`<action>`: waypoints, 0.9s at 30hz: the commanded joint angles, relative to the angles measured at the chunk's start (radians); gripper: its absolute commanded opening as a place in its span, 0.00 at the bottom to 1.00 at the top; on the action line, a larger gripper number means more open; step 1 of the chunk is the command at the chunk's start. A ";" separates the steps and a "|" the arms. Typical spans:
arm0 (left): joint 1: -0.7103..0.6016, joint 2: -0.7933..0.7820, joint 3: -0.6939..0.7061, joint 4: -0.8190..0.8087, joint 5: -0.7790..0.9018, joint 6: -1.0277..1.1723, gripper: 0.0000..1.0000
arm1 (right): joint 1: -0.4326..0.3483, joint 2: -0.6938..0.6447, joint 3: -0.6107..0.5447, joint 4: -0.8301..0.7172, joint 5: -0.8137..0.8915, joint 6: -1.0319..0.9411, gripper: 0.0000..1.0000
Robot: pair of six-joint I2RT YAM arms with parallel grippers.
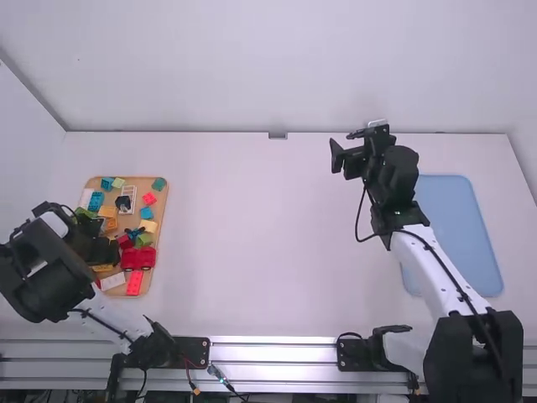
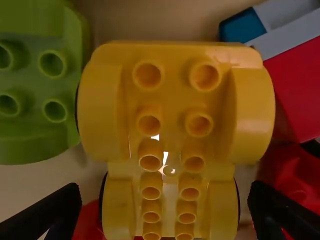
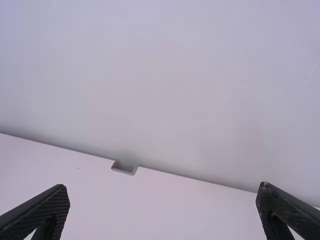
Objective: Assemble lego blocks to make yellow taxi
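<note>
Left gripper (image 1: pixel 102 243) over the tan board (image 1: pixel 157 252) at the left of the table. In the left wrist view, its two fingers stand wide apart, one on each side of the nearer-to-fingertips end of a yellow studded block (image 2: pixel 175 100) with rounded fenders. A narrow gap separates each finger from the block, so the gripper (image 2: pixel 164 190) has hold of nothing. The block lies on the board, studs toward the camera, its wider end extending beyond the fingertips. A green block (image 2: pixel 30 100) lies just beside that wider end; across from it lies a red block (image 2: pixel 305 80) with a grey edge. In the high view, a red vehicle-shaped piece (image 1: pixel 138 259) lies on the board beside the left gripper.

Right gripper (image 1: pixel 342 149), well apart from the board, above the table's far part: fingers wide apart, empty. A blue tray (image 1: pixel 457 227) lies beside the right arm.
</note>
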 commanded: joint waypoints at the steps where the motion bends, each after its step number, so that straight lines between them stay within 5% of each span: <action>1: -0.003 -0.002 -0.024 0.010 -0.005 0.014 0.88 | 0.005 0.007 0.032 0.004 -0.002 0.003 0.99; 7: -0.003 -0.002 -0.039 0.032 -0.007 0.014 0.84 | 0.002 0.007 0.032 0.005 -0.002 0.003 0.99; 16: -0.002 -0.002 -0.039 0.035 -0.008 -0.012 0.57 | 0.003 0.007 0.032 0.005 -0.002 0.004 0.99; 24: -0.005 -0.005 0.017 -0.010 -0.034 -0.052 0.43 | 0.003 0.007 0.032 0.005 -0.005 0.004 0.99; 27: -0.019 -0.017 0.079 -0.055 -0.054 -0.120 0.45 | 0.003 0.007 0.032 0.005 -0.004 0.004 0.99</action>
